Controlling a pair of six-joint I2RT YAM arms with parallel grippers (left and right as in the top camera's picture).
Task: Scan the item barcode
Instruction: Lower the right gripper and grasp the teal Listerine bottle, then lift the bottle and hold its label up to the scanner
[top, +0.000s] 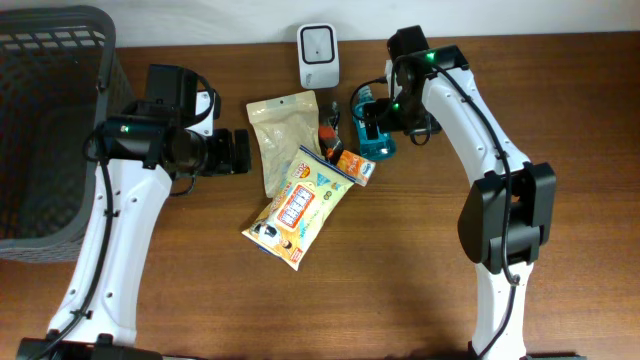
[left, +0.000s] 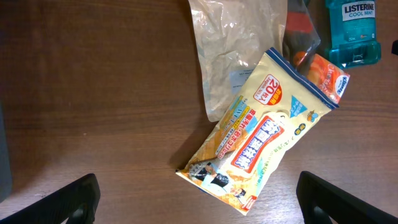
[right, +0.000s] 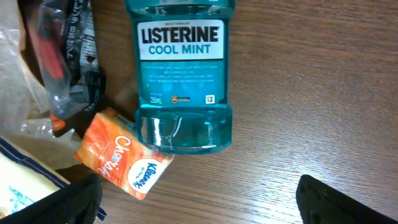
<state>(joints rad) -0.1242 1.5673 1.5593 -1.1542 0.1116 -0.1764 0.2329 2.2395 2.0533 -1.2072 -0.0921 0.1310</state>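
Note:
Several items lie mid-table. A yellow snack bag (top: 298, 205) (left: 261, 137) overlaps a clear pouch (top: 283, 125) (left: 230, 56). Beside them are an orange Kleenex pack (top: 354, 165) (right: 124, 162), a dark packet (top: 328, 135) (right: 62, 56) and a teal Listerine bottle (top: 381, 148) (right: 180, 74) lying flat. The white scanner (top: 317, 55) stands at the back edge. My left gripper (top: 236, 152) (left: 199, 202) is open, left of the pouch, holding nothing. Over the bottle hovers my right gripper (top: 372, 120) (right: 202, 202), open and empty. No barcode is readable.
A dark mesh basket (top: 50, 130) fills the far left of the table. Bare wood lies in front of the items and to the right of the right arm's base (top: 505, 225).

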